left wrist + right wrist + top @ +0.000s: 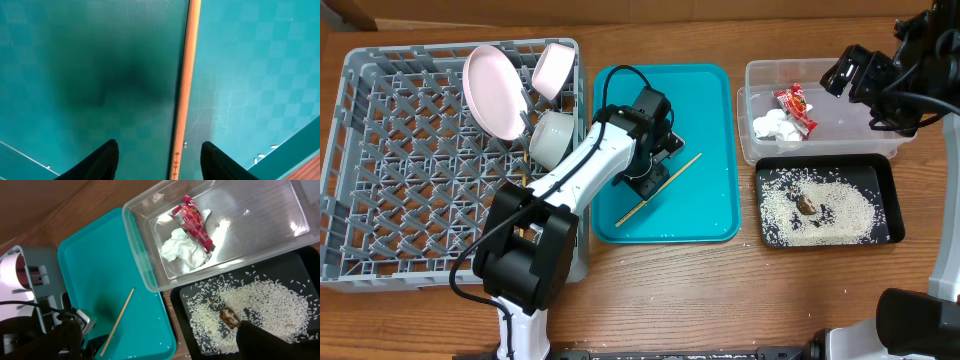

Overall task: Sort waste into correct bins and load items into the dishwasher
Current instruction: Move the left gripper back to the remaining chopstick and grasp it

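left gripper (160, 145): hovering low over the teal tray (710, 100), jaws standing apart on either side of the chopstick (185, 85), touching neither side of it, gripping nothing yet
right gripper (847, 70): hanging at the upper right of the overhead frame above the clear tub (850, 135), jaws spread wide, carrying nothing
chopstick position: lying flat on the teal tray at the centre of the overhead frame, slanting from lower left to upper right; sitting off centre in the left wrist frame, nearer the right-hand finger
dish rack (380, 150): filling the left of the overhead frame, already holding the pink plate (492, 90), pink bowl (552, 68) and grey-white bowl (552, 138) near its upper right corner
waste: wrapper (796, 106) and tissue (772, 124) lying in the clear tub; rice (825, 215) and brown scrap (806, 204) lying in the black tray (890, 170) at lower right
step, judging: picking the chopstick off the tray for the rack
risk, off-centre pinch: nearer finger likely meeting the stick first, pushing or turning it before the other arrives
risk, flat thin stick: rolling or popping out on the slick tray; fingertips scraping the tray if pressing too low, or missing if too high
risk, carrying: tilting in the grip if pinched away from its middle
risk, placing: slipping through the rack's open lattice
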Motion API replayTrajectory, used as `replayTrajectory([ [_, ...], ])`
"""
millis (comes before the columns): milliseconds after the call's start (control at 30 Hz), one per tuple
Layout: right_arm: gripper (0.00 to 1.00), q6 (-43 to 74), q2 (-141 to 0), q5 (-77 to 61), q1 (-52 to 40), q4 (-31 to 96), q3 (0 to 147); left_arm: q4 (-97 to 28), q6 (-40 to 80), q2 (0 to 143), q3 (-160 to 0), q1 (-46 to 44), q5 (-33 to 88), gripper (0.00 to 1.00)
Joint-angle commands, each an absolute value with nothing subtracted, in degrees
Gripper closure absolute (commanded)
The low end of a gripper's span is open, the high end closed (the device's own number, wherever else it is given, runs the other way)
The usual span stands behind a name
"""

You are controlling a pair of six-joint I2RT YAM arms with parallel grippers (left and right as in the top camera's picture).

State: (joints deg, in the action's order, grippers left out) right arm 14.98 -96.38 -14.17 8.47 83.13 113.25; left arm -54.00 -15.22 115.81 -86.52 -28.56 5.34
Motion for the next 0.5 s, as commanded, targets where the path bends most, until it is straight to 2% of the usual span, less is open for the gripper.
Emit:
replayTrajectory([
  [0, 0.0, 14.96, -95.48, -14.15, 8.32, 82.81, 114.39, -53.6, -16.36, 116.92, -85.97, -29.65, 4.51, 0.45],
  [300, 0.0, 14.94, -95.48, -14.15, 8.32, 82.81, 114.39, -51.35, -18.24, 116.92, -83.26, -29.71, 1.89, 0.47],
  [467, 0.0, 14.96, -95.48, -14.15, 8.32, 82.81, 114.39, -49.45, -18.26, 116.92, -81.49, -29.78, 0.99, 0.44],
])
